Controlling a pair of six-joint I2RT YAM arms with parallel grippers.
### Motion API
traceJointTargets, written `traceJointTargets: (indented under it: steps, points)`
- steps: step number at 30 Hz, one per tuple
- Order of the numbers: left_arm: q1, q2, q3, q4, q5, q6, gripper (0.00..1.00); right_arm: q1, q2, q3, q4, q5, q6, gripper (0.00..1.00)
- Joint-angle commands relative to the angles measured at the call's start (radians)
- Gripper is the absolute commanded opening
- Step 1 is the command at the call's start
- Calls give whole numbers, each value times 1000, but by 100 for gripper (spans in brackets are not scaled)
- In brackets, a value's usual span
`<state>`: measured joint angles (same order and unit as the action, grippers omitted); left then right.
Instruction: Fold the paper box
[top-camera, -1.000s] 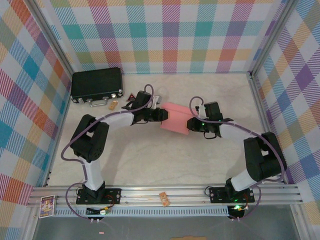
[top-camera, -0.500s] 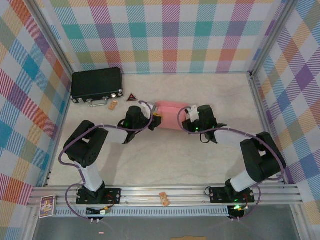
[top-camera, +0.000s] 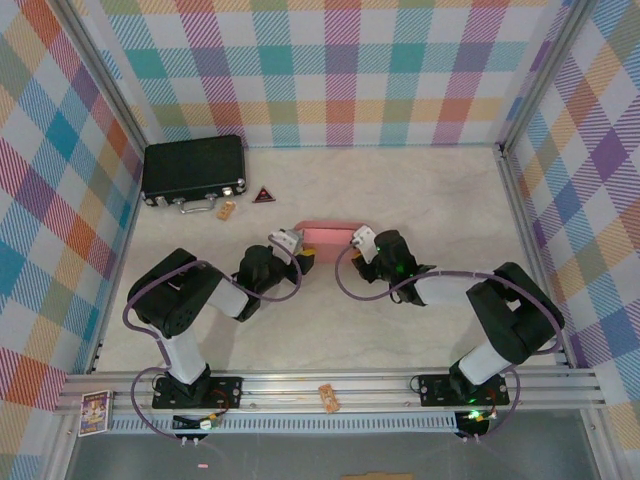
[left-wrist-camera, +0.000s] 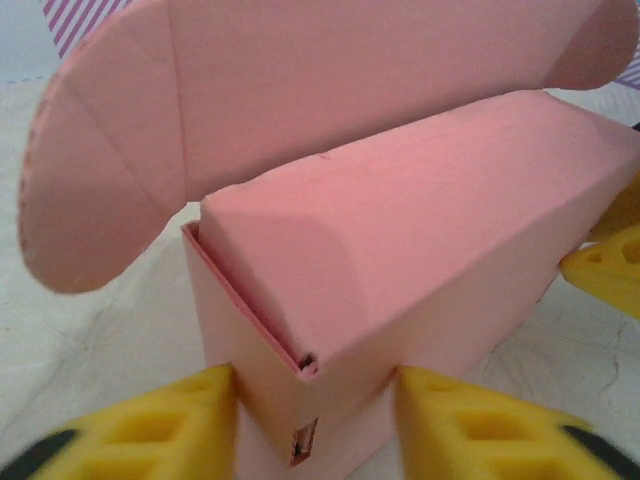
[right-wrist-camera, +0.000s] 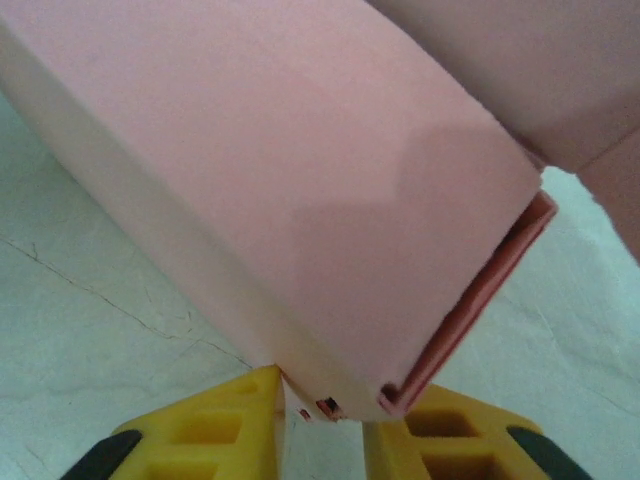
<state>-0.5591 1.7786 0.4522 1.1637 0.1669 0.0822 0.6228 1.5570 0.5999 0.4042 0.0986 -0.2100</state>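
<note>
The paper box (top-camera: 326, 233) is salmon-pink card and stands on the table between my two grippers. In the left wrist view the paper box (left-wrist-camera: 420, 230) has its lid raised, with rounded flaps at both ends. My left gripper (left-wrist-camera: 317, 405) straddles a near corner of it, and its yellow fingers (left-wrist-camera: 150, 430) lie against the walls on both sides. In the top view my left gripper (top-camera: 304, 251) is at the box's left end and my right gripper (top-camera: 353, 246) is at its right end. My right gripper (right-wrist-camera: 322, 400) has the bottom corner of the paper box (right-wrist-camera: 280, 170) between its fingertips.
A black case (top-camera: 195, 170) with metal latches lies at the back left. Beside it are a small red triangle (top-camera: 264, 195) and a small tan piece (top-camera: 227, 209). Checked walls enclose the table. An aluminium rail (top-camera: 400, 385) runs along the near edge.
Both grippers have turned. The box turned with them. It was a broad tilted shape and now shows as a narrow strip.
</note>
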Motion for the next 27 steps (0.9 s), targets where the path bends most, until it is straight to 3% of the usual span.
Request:
traceJointTargets:
  steps: [1,7,11,23,27]
  points:
    - [-45,-43,-12,106,92,17,52,42,-12,-8,82,-85,-28,32]
    - [-47,-78,-64,136,32,28,79,44,-83,-40,23,-48,-30,41]
    - [-47,-105,-83,105,8,39,89,45,-135,-79,30,-60,-18,47]
    - [-48,-77,-161,161,-85,-13,91,45,-142,-39,-73,-12,58,48]
    - [-29,-154,-151,66,-172,-166,96,18,-172,49,-270,8,200,50]
